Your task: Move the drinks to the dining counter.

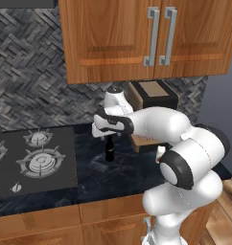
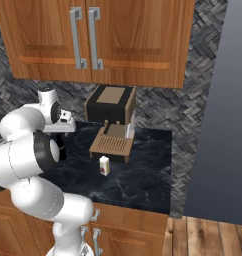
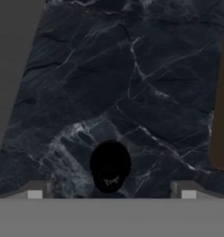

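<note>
A: Hovering over the dark bottle (image 1: 109,149), the gripper (image 3: 111,194) is spread wide, grasping nothing.

B: Bottle stands upright on the table (image 1: 118,177) beside the hob (image 1: 31,160). Descend straight, centre its neck, then clamp.

Arm: the white arm (image 1: 185,158) rises from its base, bends at a dark elbow joint, and reaches forward and to the left.
Wrist: the wrist is turned so the hand points straight down.
Gripper: the gripper (image 1: 108,135) hangs low with its jaws spread wide, holding nothing.
Fingertips: the fingertips (image 3: 35,190) stand well apart.
</note>
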